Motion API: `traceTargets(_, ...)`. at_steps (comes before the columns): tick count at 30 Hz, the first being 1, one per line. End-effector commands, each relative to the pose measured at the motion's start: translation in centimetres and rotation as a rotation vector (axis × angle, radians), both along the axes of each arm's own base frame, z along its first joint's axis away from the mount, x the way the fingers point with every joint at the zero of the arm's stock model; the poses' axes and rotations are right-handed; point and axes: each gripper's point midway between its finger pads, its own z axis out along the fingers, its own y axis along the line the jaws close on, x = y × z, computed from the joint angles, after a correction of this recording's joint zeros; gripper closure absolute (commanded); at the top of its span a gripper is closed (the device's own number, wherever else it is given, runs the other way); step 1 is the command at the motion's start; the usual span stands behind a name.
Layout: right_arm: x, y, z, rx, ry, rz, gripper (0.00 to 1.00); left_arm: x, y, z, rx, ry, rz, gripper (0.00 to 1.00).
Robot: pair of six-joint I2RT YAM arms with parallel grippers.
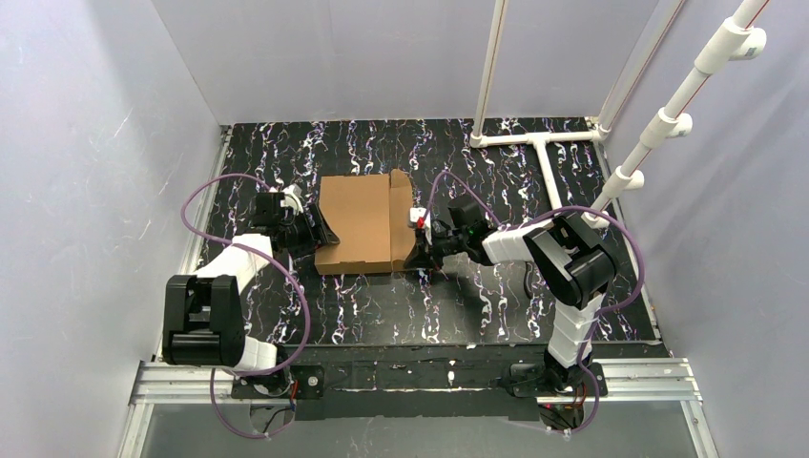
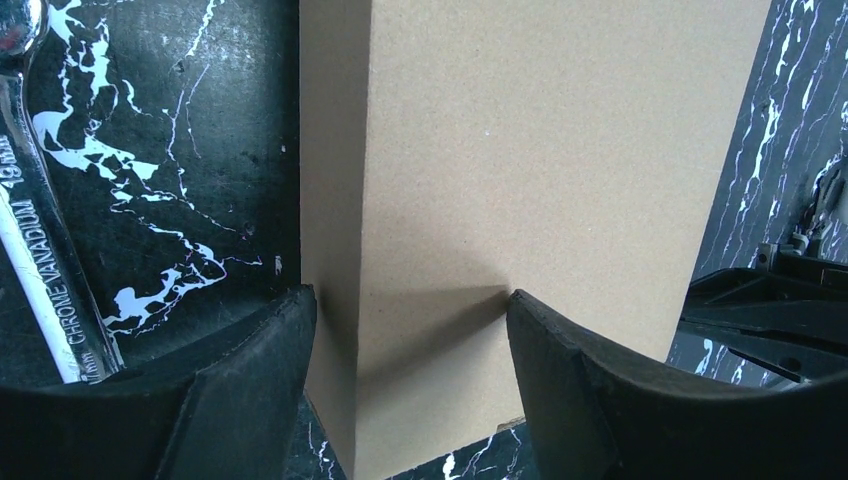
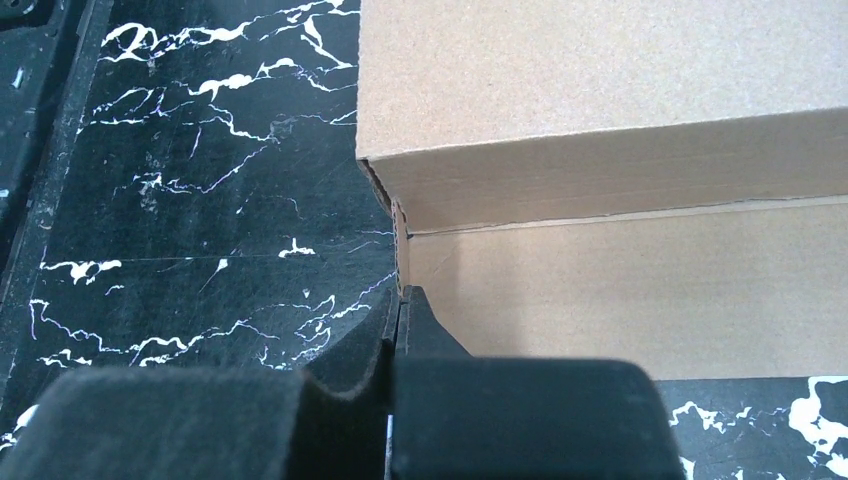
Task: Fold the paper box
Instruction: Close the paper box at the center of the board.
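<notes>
The paper box [image 1: 358,224] lies left of the middle of the worktop [image 1: 477,296], well away from every edge, and looks nearly formed.

At its left side the left gripper [image 2: 410,300] stands with jaws apart, astride the box's edge. One finger [image 2: 250,370] is against the side wall and the other is over the top panel, and no clamp shows.

At the right near corner the right gripper [image 3: 400,300] is closed with its tips against the cardboard edge. Nothing is visibly between them.

The step seems to be seating the right-hand flap. It would go best if the left jaws closed gently to brace the box without creasing the panel. The right tips could then push low and square along the fold, towards the left arm, so the box does not slide or twist.
</notes>
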Motion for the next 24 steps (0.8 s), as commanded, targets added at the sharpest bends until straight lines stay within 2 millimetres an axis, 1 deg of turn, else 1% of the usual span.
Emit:
traceTargets(1, 0.1, -0.2, -1.4, -0.057, 0.059, -0.041, 0.99, -0.1, 0.1, 0.1, 0.001, 0.022, -0.014, 0.33)
traceTargets(4, 0.1, 0.0, -1.4, -0.076, 0.036, -0.03, 0.99, -0.1, -0.2, 0.1, -0.01, 0.027, -0.021, 0.33)
traceTargets(12, -0.7, 0.7, -1.2, -0.108, -0.043, 0.027, 0.99, -0.2, -0.3, 0.0, -0.021, 0.039, -0.022, 0.33)
traceTargets(15, -1.1, 0.7, -1.3, -0.12, -0.072, 0.048, 0.99, -0.2, -0.3, -0.1, -0.022, 0.046, -0.017, 0.33)
traceTargets(20, -1.0, 0.6, -1.3, -0.133, -0.11, 0.059, 0.99, -0.3, -0.3, -0.2, -0.024, 0.053, -0.018, 0.34)
traceTargets(24, -1.1, 0.6, -1.3, -0.142, -0.127, 0.07, 0.99, -0.3, -0.3, -0.2, -0.026, 0.059, -0.018, 0.36)
